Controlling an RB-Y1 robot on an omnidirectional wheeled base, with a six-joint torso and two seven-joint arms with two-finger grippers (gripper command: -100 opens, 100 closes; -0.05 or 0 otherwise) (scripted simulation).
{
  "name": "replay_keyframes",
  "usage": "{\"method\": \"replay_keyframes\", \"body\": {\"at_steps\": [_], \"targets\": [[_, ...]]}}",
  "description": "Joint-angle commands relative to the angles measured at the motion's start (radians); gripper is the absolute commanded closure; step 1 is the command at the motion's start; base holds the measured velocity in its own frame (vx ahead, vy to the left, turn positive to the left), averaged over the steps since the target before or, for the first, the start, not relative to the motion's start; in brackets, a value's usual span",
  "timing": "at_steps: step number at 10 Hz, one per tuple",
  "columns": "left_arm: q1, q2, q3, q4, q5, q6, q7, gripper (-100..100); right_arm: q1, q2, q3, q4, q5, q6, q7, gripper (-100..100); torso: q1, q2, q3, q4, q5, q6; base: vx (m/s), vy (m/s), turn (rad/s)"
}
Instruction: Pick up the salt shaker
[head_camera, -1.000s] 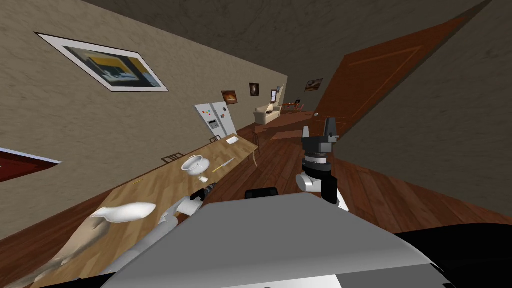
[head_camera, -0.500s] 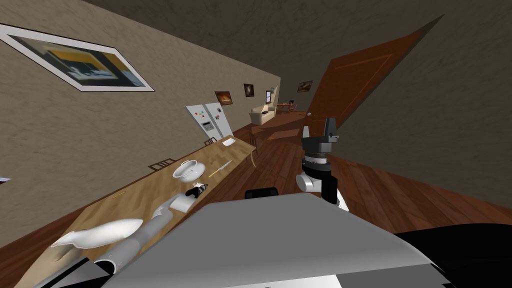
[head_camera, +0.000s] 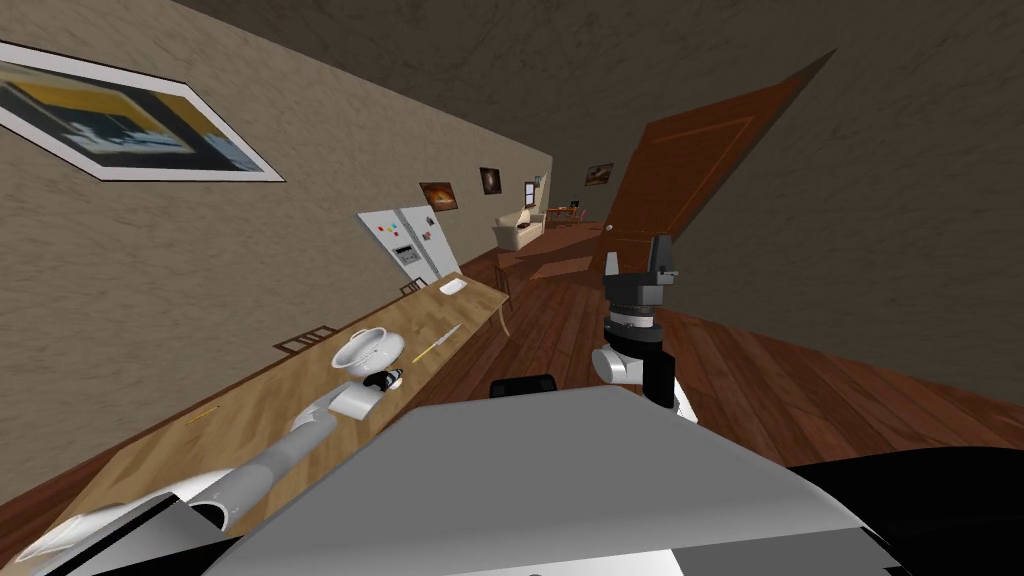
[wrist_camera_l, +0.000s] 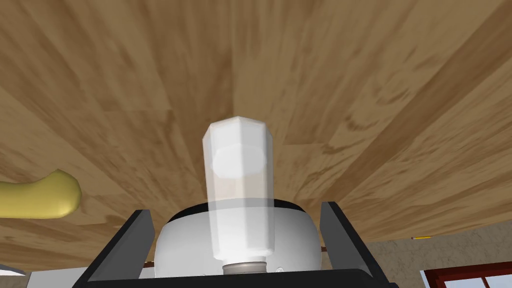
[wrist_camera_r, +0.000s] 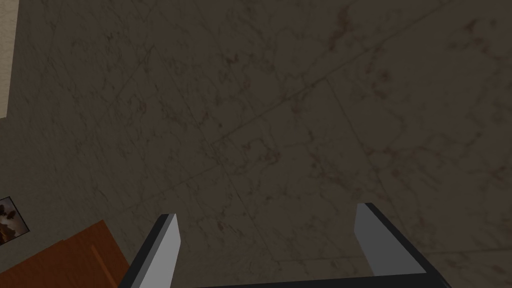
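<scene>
Salt shaker (wrist_camera_l: 239, 185) sits between spread left fingers (wrist_camera_l: 132, 240), gap each side; right fingers (wrist_camera_r: 165, 250) apart

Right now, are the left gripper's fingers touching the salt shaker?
Apart. The left wrist view shows the salt shaker between the open fingers, clear of both.

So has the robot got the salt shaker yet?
Not quite. Done: the left pincer is around the shaker on the table, next to the bowl. In hand: its fingers are open, not touching the shaker's sides. Left: squeeze shut, then lift. The right pincer is open, up in the air.
</scene>
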Motion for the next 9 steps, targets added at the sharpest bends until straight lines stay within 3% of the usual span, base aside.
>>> {"method": "replay_keyframes", "body": {"at_steps": [1, 2, 4, 5, 6, 9], "targets": [[0.000, 0.000, 0.000, 0.000, 0.000, 0.000, 0.000, 0, 0.000, 0.000, 0.000, 0.000, 0.000, 0.000, 0.000, 0, 0.000, 0.000, 0.000, 0.000, 0.000, 0.000, 0.000, 0.000, 0.000], [-0.002, -0.025, 0.008, 0.031, -0.020, -0.015, 0.000, -100, 0.000, 0.000, 0.000, 0.000, 0.000, 0.000, 0.000, 0, -0.001, 0.001, 0.000, 0.000, 0.000, 0.000, 0.017, 0.026, -0.040], [-0.004, -0.057, 0.018, 0.070, -0.045, -0.034, 0.000, -100, 0.000, 0.000, 0.000, 0.000, 0.000, 0.000, 0.000, 0, 0.001, -0.001, -0.001, 0.000, 0.000, 0.000, 0.035, 0.050, -0.047], [-0.010, -0.052, 0.012, 0.068, -0.037, -0.030, -0.003, -100, 0.000, 0.000, 0.000, 0.000, 0.000, 0.000, 0.000, 0, 0.002, -0.001, -0.001, 0.000, 0.001, 0.000, 0.014, 0.025, -0.011], [-0.010, -0.054, 0.012, 0.071, -0.039, -0.034, -0.003, 100, 0.000, 0.000, 0.000, 0.000, 0.000, 0.000, 0.000, 0, 0.001, 0.000, 0.000, 0.000, 0.000, 0.000, 0.000, 0.000, 0.000], [-0.010, -0.053, 0.012, 0.071, -0.039, -0.033, -0.003, 100, 0.000, 0.000, 0.000, 0.000, 0.000, 0.000, 0.000, 0, 0.000, 0.000, 0.000, 0.000, 0.001, 0.001, 0.000, 0.000, 0.000]]}}
